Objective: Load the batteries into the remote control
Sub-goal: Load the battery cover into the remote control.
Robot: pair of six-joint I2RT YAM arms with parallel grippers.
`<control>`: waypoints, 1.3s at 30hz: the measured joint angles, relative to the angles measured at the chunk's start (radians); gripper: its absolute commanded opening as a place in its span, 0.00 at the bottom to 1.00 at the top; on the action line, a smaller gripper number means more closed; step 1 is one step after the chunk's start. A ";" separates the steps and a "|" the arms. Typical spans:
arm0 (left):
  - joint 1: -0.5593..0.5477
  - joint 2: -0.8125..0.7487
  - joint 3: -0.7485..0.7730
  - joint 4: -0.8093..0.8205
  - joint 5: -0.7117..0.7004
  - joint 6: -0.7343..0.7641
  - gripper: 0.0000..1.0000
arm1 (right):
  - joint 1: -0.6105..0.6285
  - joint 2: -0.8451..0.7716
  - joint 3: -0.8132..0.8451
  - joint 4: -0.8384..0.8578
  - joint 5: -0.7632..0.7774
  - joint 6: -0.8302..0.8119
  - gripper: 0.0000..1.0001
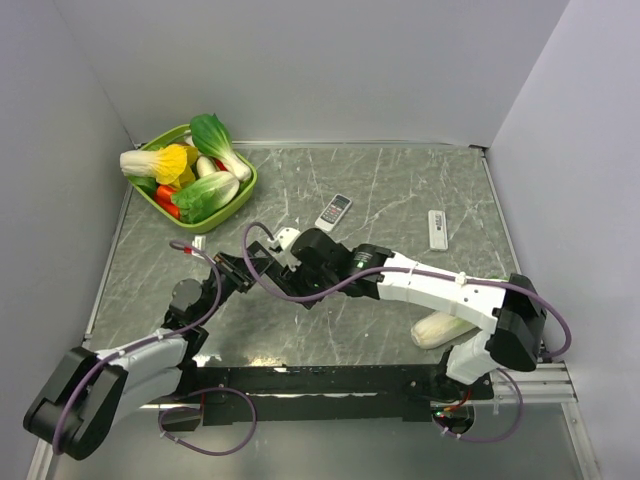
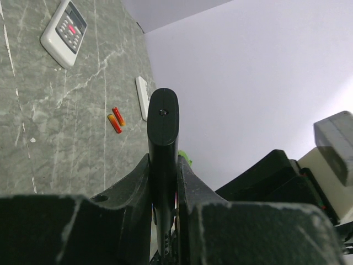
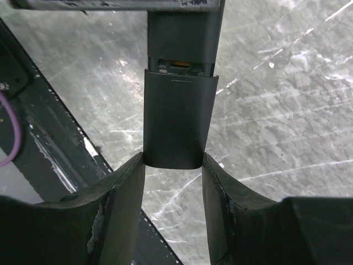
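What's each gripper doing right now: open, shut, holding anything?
Left gripper: closed on the black remote.
Right gripper: closed on the back cover of that same remote.

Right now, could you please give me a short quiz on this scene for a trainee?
1. True or false: the left gripper is shut on the black remote.
2. In the left wrist view, how many orange batteries lie on the table?
3. The right gripper grips: A a white remote, B the black remote, C a battery.
Key: 1 true; 2 two; 3 B.
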 measured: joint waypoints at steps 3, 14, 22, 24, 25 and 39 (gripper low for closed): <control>-0.002 -0.029 0.000 -0.026 -0.005 0.003 0.02 | 0.006 0.023 0.024 -0.038 0.019 0.000 0.22; -0.004 -0.072 0.000 -0.092 -0.033 -0.008 0.02 | 0.034 0.065 0.089 -0.107 0.055 -0.003 0.23; -0.011 -0.090 0.000 -0.105 -0.050 -0.037 0.02 | 0.042 0.073 0.126 -0.136 0.075 -0.011 0.23; -0.012 -0.106 0.000 -0.118 -0.056 -0.047 0.02 | 0.043 0.081 0.133 -0.145 0.077 -0.012 0.23; -0.012 -0.115 0.000 -0.124 -0.058 -0.050 0.02 | 0.043 0.086 0.138 -0.152 0.079 -0.014 0.23; -0.016 -0.153 0.000 -0.153 -0.078 -0.081 0.02 | 0.050 0.119 0.183 -0.196 0.089 -0.025 0.25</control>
